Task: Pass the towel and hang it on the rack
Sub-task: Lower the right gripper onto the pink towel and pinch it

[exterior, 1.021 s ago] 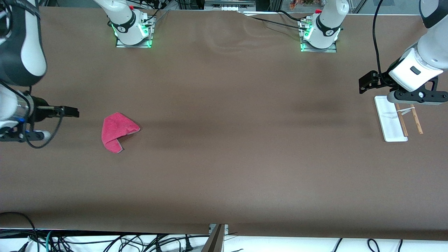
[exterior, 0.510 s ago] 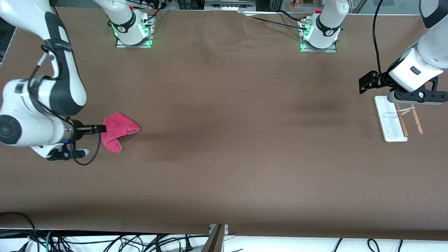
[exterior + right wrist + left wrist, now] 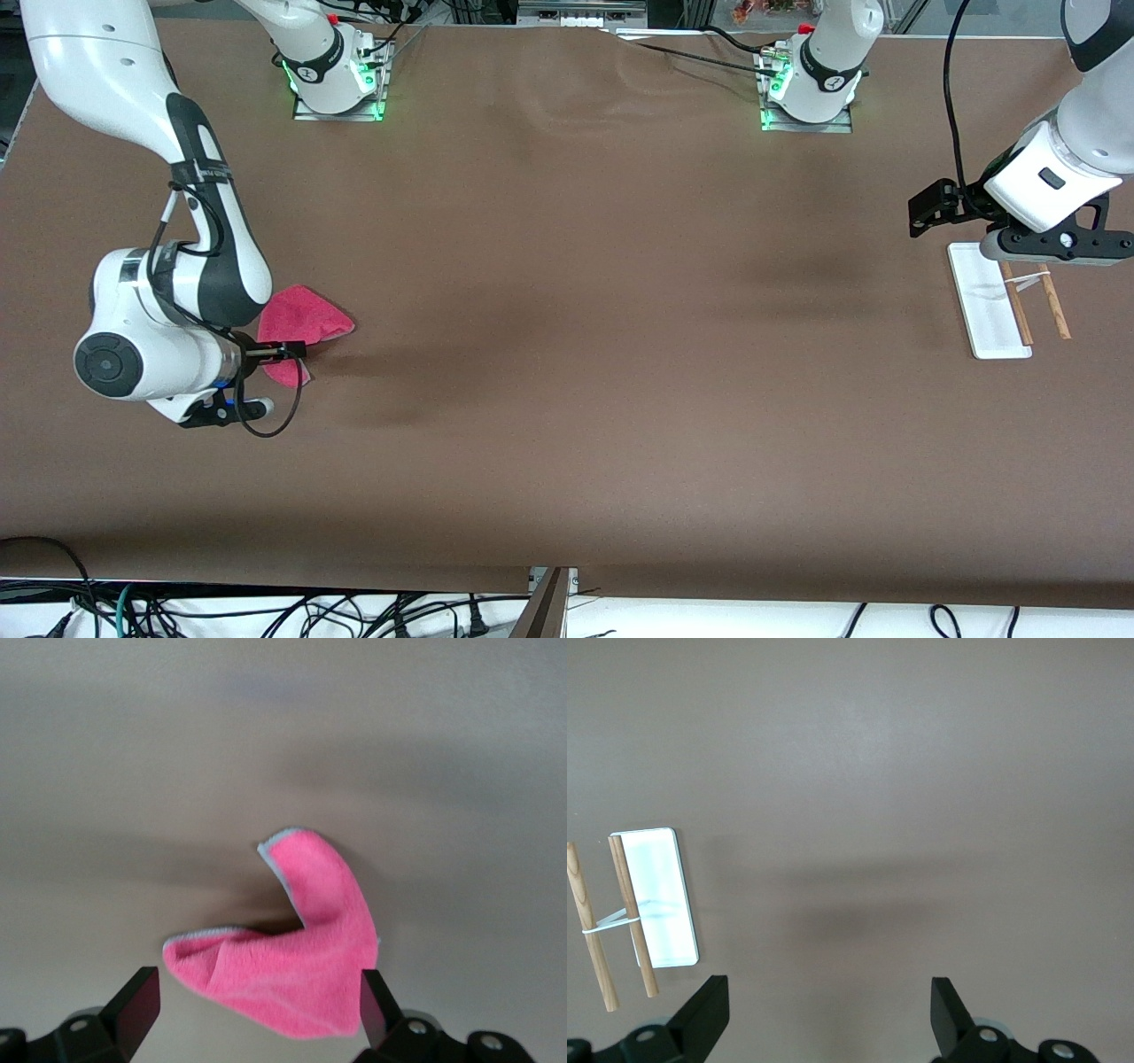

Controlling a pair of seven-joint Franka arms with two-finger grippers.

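Risk: pinching only a thin corner of the small pink-red fuzzy terry towel (image 3: pixel 306 321) and dropping it mid-handover, or just dragging it flat. Folded into a bent, two-lobed shape, pale hem showing, lying on the brown table (image 3: pixel 567 399) toward the right arm's end. Right gripper (image 3: pixel 282 351) over it, fingers wide open, holding nothing. Left gripper (image 3: pixel 926 213) waiting beside the white-based, two-wooden-rod rack (image 3: pixel 992 315), also spread wide and empty.
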